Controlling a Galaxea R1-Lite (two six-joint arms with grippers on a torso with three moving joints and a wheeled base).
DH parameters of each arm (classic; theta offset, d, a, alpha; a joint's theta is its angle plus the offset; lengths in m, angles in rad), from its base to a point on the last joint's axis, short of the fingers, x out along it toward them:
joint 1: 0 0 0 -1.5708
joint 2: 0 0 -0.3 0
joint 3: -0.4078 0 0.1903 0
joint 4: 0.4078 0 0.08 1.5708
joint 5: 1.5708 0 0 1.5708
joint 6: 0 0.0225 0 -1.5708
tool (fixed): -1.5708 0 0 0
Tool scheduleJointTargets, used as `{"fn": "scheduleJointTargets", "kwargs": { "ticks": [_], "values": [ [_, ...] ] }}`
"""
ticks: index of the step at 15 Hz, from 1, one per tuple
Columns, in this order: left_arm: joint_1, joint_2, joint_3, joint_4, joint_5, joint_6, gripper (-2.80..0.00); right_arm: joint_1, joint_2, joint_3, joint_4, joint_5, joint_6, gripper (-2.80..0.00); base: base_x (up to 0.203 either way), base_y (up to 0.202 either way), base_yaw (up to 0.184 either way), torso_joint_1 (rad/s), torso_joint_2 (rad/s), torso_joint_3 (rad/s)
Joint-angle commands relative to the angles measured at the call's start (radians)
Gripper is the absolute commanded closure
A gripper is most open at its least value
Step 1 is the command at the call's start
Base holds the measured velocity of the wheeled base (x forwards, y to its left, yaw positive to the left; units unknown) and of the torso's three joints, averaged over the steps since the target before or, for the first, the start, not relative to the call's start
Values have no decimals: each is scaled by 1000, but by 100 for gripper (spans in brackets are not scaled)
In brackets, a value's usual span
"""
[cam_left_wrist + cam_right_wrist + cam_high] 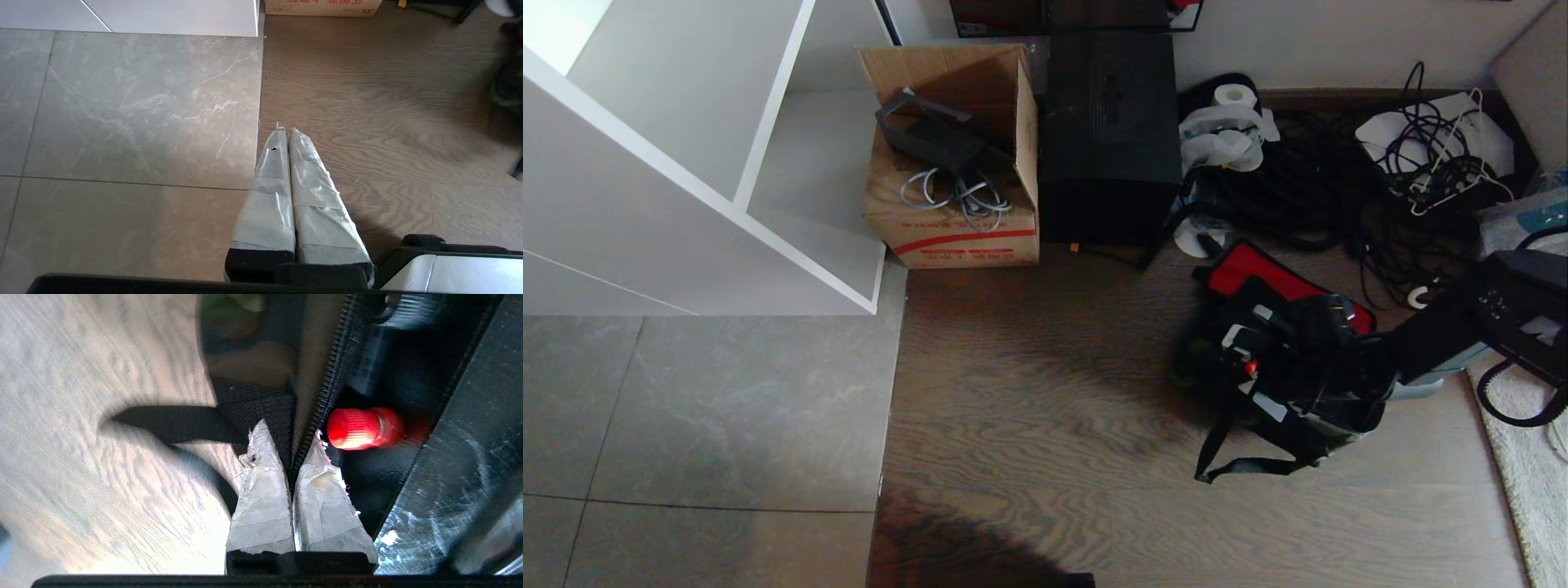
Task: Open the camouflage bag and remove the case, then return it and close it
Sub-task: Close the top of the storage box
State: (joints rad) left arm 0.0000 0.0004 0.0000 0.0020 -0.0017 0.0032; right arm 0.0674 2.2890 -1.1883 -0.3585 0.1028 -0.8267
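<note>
Nearest us, the left gripper (pixel 284 130) hangs parked over the seam where grey stone tile (pixel 122 114) meets wood-grain floor (pixel 367 102); its two tape-wrapped fingers (pixel 269 192) are pressed flat together, holding nothing. Only its own wrist view shows this; from the head camera we do not see that arm.

At about four o'clock in the head view, the right gripper (pixel 1319 347) sits low over the camouflage bag (pixel 1278 359), on the wood floor. There we cannot make out the fingers. The right wrist view does: taped fingers (pixel 261 498) nipped narrowly on the bag's zipper edge (pixel 327 388), coarse black teeth running between them. Just beside the tips lies a glossy red latch (pixel 361 428) on the case (pixel 449 457), its black surface scuffed. A woven black strap (pixel 171 422) trails onto the floor.

Farther, near twelve o'clock: a cardboard box (pixel 956 220), a tall black box (pixel 1109 139), tangled cables (pixel 1339 196). At ten o'clock, a white shelf unit (pixel 686 163).
</note>
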Motion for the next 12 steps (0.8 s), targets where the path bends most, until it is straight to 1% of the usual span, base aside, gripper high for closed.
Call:
{"fn": "scheduleJointTargets", "kwargs": {
  "ticks": [1, 2, 3, 5, 6, 9, 12],
  "values": [
    [0, 0, 0, 0, 1, 0, 0, 20, 21, 4, -33, 2, 32, 0, 0, 0, 0, 0, 0, 0],
    [0, 0, 0, 0, 0, 0, 0, 20, 17, 3, -28, 6, 31, 0, 0, 0, 0, 0, 0, 0],
    [0, 0, 0, 0, 1, 0, 0, 20, 15, 5, -24, 9, 30, -280, 0, 0, 0, 0, 0, 0],
    [0, 0, 0, 1, 0, 0, 0, 32, 9, 14, -19, 9, 64, -280, 0, 0, 0, 0, 0, 0],
    [0, 0, 0, 1, 0, 0, 0, 35, 1, 27, -15, 10, 68, -280, 0, 0, 0, 0, 0, 0],
    [0, 0, 0, 1, 0, 0, 0, 49, -52, 71, -1, 53, 72, -280, 0, 0, 0, 0, 0, 0],
    [0, 0, 0, 1, 0, 0, 0, 60, -89, 81, 95, 69, 104, -280, 0, 0, 0, 0, 0, 0]
  ]
}}
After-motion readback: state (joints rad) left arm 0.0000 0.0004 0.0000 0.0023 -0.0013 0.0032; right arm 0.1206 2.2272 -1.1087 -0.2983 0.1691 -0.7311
